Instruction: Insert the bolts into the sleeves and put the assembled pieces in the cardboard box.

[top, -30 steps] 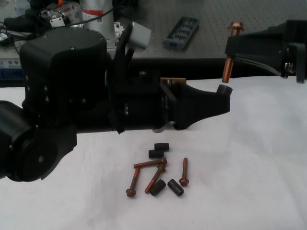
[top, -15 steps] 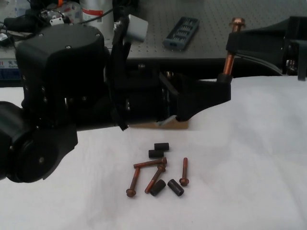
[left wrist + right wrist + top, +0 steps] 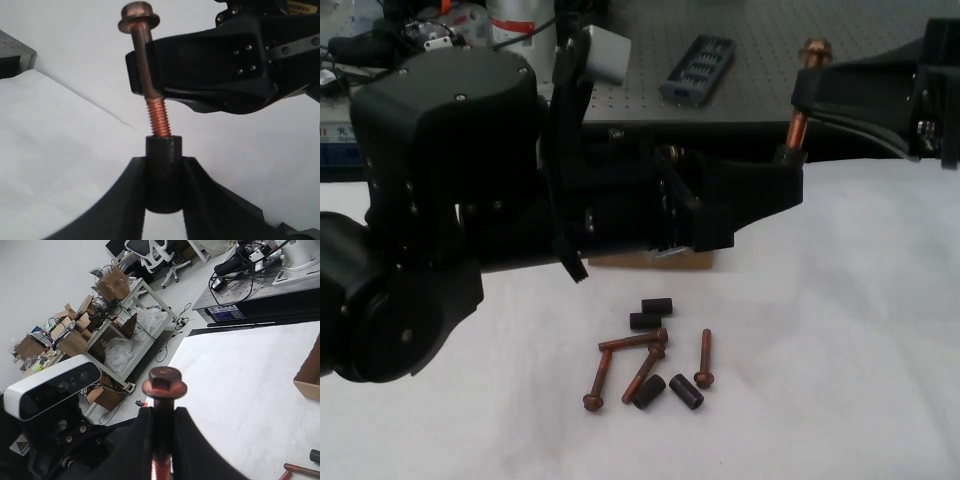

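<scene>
Change: Against the frame a second back, we noted the left gripper (image 3: 163, 167) had risen. Its sleeve (image 3: 163, 150) now met the tip of the bolt (image 3: 141, 60), which had hung just clear above it. The front edge of the cardboard box (image 3: 650, 259) had come out beneath that arm.
Surface: We recorded a white sheet (image 3: 840, 350) over the worktop (image 3: 880, 420). Spare bolts (image 3: 645, 365) and spare sleeves (image 3: 657, 305) lay loose in a small cluster in front of the box.
Room: A perforated table (image 3: 760, 40) stood behind the sheet, with a grey ridged block (image 3: 698, 67) on it. The right wrist view showed a shelving rack (image 3: 107, 305) loaded with cartons.
Left fingers: We saw the fingers (image 3: 200, 200) clenched on the sleeve's lower part. The sleeve stood upright and its open end was clear above them.
Right fingers: The right gripper (image 3: 162, 422) had its fingers (image 3: 190, 450) clamped on the bolt's shank, head up. The threaded end pointed down at the sleeve's mouth.
Depth of entry: We could not tell.
</scene>
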Motion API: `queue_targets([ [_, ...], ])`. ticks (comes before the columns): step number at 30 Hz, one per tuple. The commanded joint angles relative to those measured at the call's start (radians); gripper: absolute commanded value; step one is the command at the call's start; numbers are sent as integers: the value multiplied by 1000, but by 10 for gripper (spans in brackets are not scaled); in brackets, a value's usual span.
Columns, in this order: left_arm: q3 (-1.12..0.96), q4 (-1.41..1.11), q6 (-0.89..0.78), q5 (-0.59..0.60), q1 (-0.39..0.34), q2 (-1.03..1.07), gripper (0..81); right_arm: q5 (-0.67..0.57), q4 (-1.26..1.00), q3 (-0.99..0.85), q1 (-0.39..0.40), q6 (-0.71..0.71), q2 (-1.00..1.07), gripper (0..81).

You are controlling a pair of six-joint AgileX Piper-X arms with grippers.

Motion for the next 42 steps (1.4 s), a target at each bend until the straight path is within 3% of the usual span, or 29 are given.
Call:
queue_targets([
  [1, -8, -27, 17, -21, 1, -14, 6, -35, -6, -12, -4, 11, -11, 20],
  [15, -8, -94, 19, -69, 1, -14, 6, -62, 5, -12, -4, -80, -37, 20],
  [42, -8, -131, 15, -148, 1, -14, 6, -15, 279, -12, 2, -244, -54, 10],
])
